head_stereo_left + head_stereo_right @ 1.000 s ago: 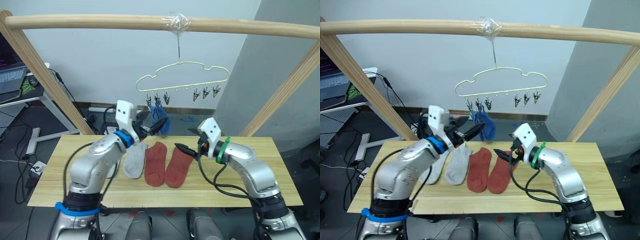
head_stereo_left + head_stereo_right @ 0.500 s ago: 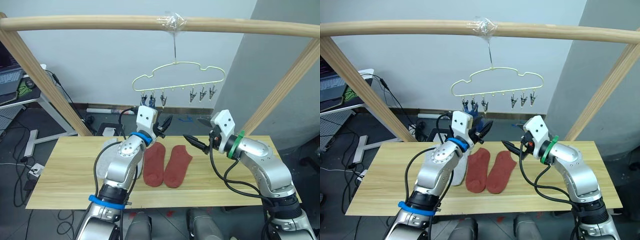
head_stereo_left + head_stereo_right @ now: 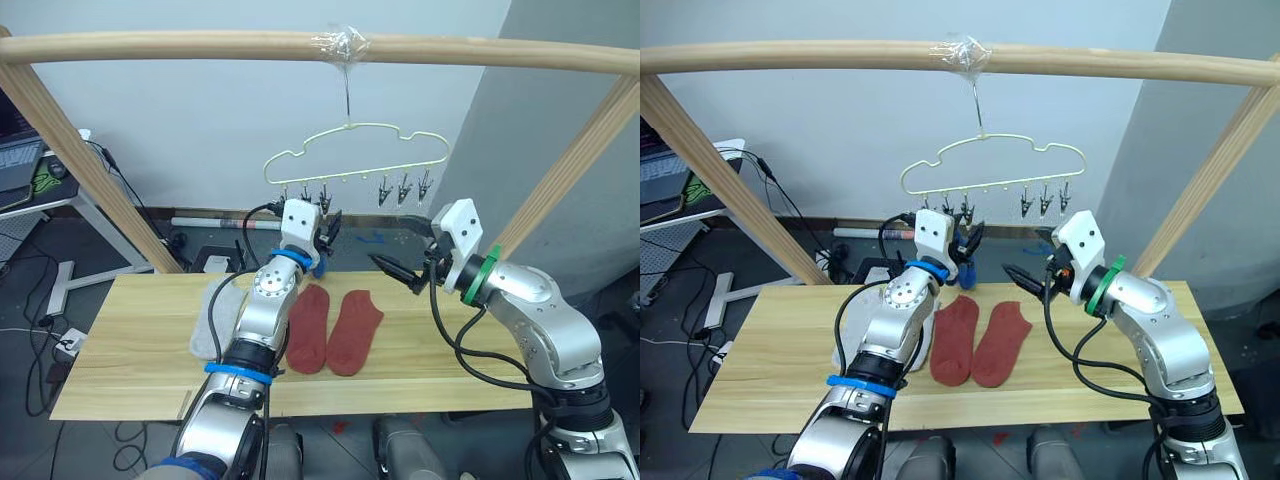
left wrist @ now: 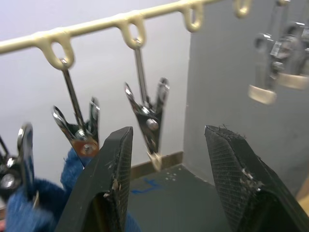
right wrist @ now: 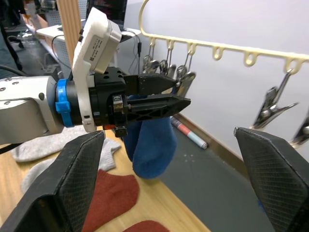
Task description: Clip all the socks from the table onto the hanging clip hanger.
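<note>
The pale clip hanger (image 3: 352, 150) hangs from the pole, three dark clips (image 3: 303, 196) at its left end and three at its right (image 3: 405, 186). A blue sock (image 5: 149, 145) dangles from the left clips. My left gripper (image 3: 328, 228) is raised just under those clips and open; a bare clip (image 4: 147, 121) hangs beyond its fingers (image 4: 104, 188). My right gripper (image 3: 400, 250) is open in the air, to the right of the left one and below the hanger. On the table (image 3: 140, 355) lie two rust red socks (image 3: 308, 328) (image 3: 357, 330) and light grey socks (image 3: 210, 322), partly behind my left arm.
A thick wooden pole (image 3: 200, 45) spans the top, carried by slanted posts (image 3: 90, 170) (image 3: 565, 170) at both sides. Left of the frame stands a desk with a laptop (image 3: 20, 160), with cables on the floor.
My left gripper has come down slightly by the hanger's left clips. The right gripper has lifted and moved toward the hanger. The camera has tilted.
</note>
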{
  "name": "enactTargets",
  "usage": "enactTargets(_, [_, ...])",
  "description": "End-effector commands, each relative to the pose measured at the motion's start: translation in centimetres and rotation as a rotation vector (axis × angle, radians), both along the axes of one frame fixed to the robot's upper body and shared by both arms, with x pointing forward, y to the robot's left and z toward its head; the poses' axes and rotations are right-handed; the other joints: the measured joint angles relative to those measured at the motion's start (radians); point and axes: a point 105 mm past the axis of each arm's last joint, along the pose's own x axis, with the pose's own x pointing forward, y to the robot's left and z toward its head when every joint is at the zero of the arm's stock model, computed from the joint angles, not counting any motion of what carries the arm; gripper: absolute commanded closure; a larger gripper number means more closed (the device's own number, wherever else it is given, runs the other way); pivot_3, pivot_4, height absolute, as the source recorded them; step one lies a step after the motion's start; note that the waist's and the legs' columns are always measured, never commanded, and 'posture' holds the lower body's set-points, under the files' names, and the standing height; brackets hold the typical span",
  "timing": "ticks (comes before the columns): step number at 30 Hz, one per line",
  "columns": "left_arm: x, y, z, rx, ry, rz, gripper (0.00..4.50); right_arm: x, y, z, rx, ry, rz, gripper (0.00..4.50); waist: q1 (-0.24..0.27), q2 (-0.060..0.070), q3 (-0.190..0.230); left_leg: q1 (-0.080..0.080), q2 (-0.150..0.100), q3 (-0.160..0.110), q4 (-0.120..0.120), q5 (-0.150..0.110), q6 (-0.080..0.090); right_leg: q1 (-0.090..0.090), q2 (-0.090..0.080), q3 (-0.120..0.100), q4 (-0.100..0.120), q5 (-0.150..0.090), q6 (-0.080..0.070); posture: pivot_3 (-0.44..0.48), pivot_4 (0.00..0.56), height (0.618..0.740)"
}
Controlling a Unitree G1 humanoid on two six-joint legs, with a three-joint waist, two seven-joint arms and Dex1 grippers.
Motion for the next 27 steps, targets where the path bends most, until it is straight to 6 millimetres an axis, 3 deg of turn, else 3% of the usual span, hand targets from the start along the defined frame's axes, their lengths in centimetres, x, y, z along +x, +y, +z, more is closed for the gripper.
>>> enactTargets(1, [0.5,-0.2,1.6,-0.008,-0.061,0.012,2.10,-0.3,-0.1,2.0,0.010,-0.073,0.002,0.00,-0.004,0.000,0.000,0.000,0.000,0.000,0.000,0.000,0.000,0.000,0.000,0.000,0.000,0.000,0.000,-0.092,0.124,0.740])
enactTargets(27, [1.7,-0.3,2.9,0.050,-0.149,0.103,2.10,-0.1,-0.4,2.0,0.001,-0.075,-0.018,0.00,-0.012,0.000,0.000,0.000,0.000,0.000,0.000,0.000,0.000,0.000,0.000,0.000,0.001,0.001,0.001,-0.104,0.130,0.740])
